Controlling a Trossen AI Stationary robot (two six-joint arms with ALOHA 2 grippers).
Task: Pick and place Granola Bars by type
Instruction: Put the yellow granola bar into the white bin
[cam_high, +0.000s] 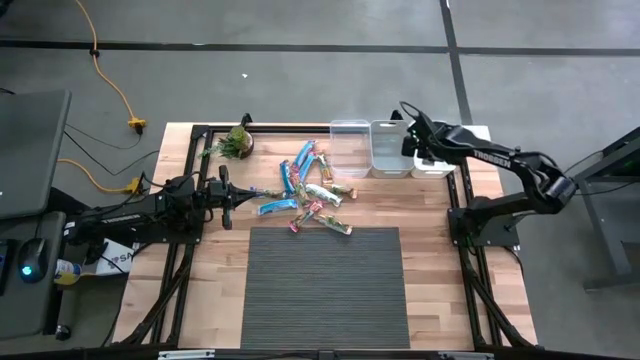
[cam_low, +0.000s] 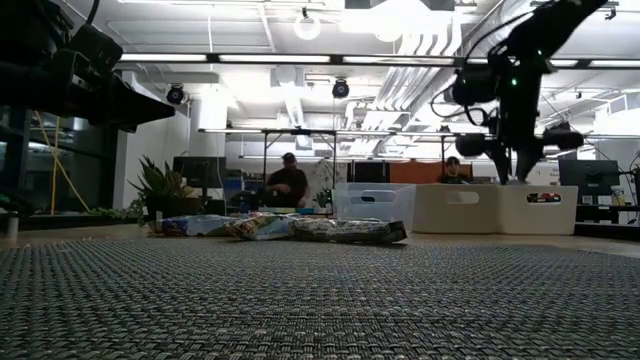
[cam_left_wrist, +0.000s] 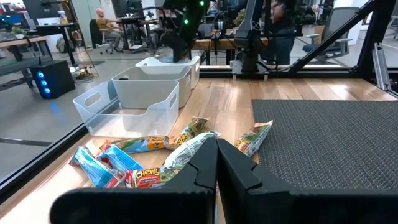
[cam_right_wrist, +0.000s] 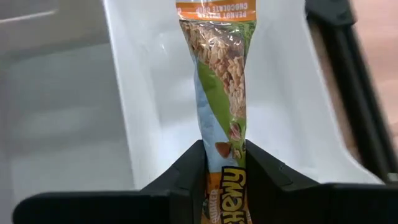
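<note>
- The right gripper (cam_right_wrist: 225, 167) hung over the white rectangular plastic bin (cam_right_wrist: 292, 118) at the far right of the tabletop (cam_high: 200, 290), its fingers (cam_right_wrist: 186, 171) narrowly parted and clamped on one end of a green-and-orange wrapped granola bar (cam_right_wrist: 222, 81), which pointed into the bin.
- The left gripper (cam_left_wrist: 216, 163) hovered near the tabletop's left edge, fingers pressed together on nothing, facing the pile.
- The remaining blue, blue-red-white and yellow-green wrapped bars (cam_high: 310, 195) lay jumbled mid-table, just beyond the grey woven mat (cam_high: 325, 290), near one clear and one opaque grey plastic bin (cam_high: 370, 148).
</note>
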